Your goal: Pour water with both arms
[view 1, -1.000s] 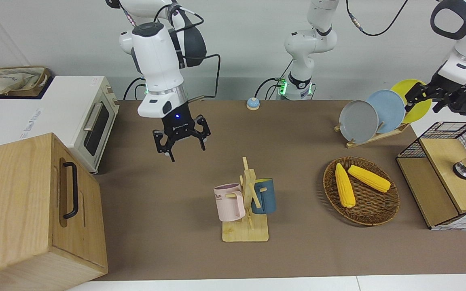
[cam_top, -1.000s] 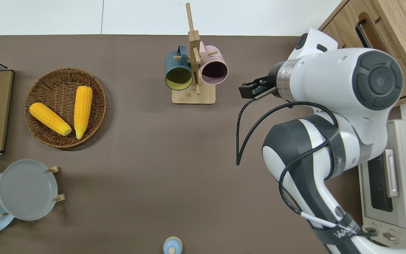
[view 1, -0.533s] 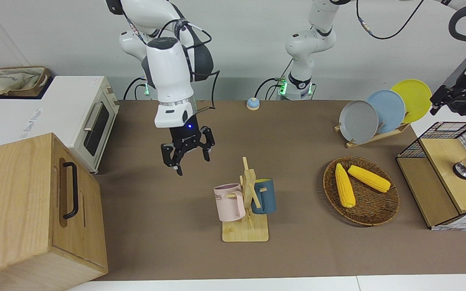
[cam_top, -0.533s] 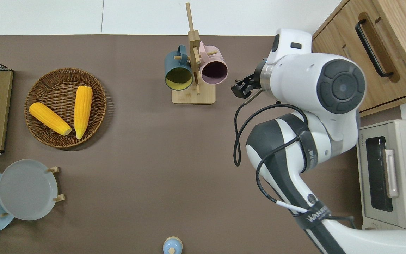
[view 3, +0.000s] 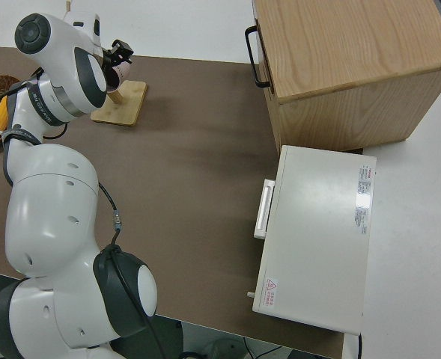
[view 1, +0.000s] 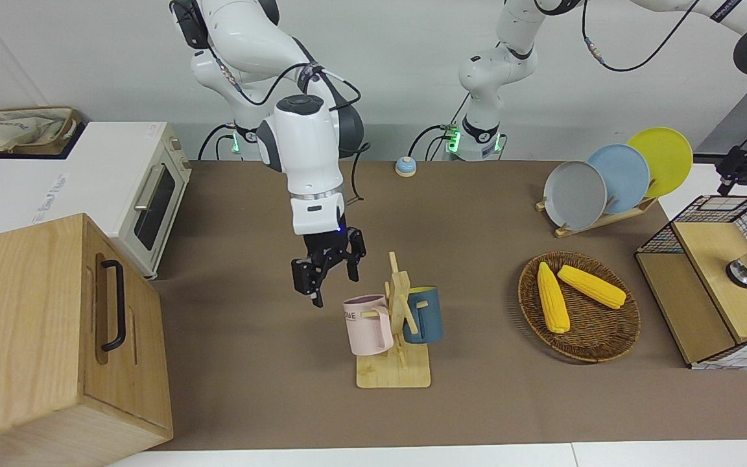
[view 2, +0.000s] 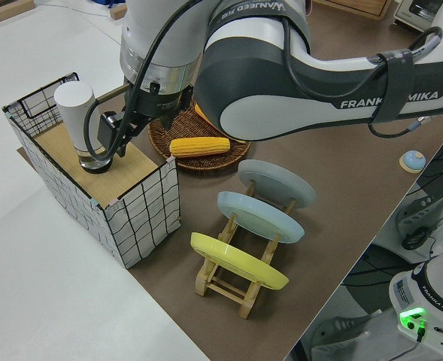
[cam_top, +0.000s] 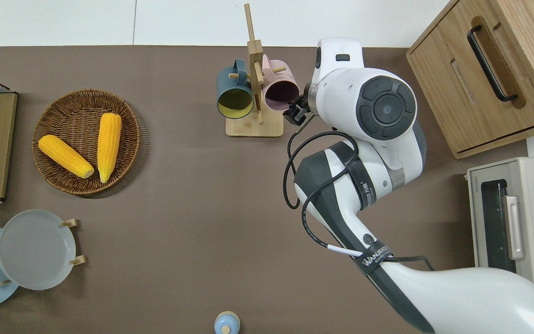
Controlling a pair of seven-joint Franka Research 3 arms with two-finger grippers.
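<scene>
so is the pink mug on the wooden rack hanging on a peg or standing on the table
Hanging. The pink mug hangs by its handle on a peg of the wooden mug rack, clear of the rack's base, its opening tipped sideways in the overhead view.

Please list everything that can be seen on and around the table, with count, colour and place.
mug rack: 1, wood, mid-table
mugs: 2, pink and blue, hung on the mug rack
basket: 1, brown wicker, toward the left arm's end
corn: 2, yellow, in the basket
plates: 3, grey, blue, yellow, standing in a wooden holder, nearer to the robots than the basket
crate: 1, wire and wood, left arm's end
cylinder: 1, white, on the crate
bell: 1, blue, near the robots
oven: 1, white, right arm's end
cabinet: 1, wood, beside the oven
right tool: black, open, beside the pink mug
left tool: black, beside the cylinder
</scene>
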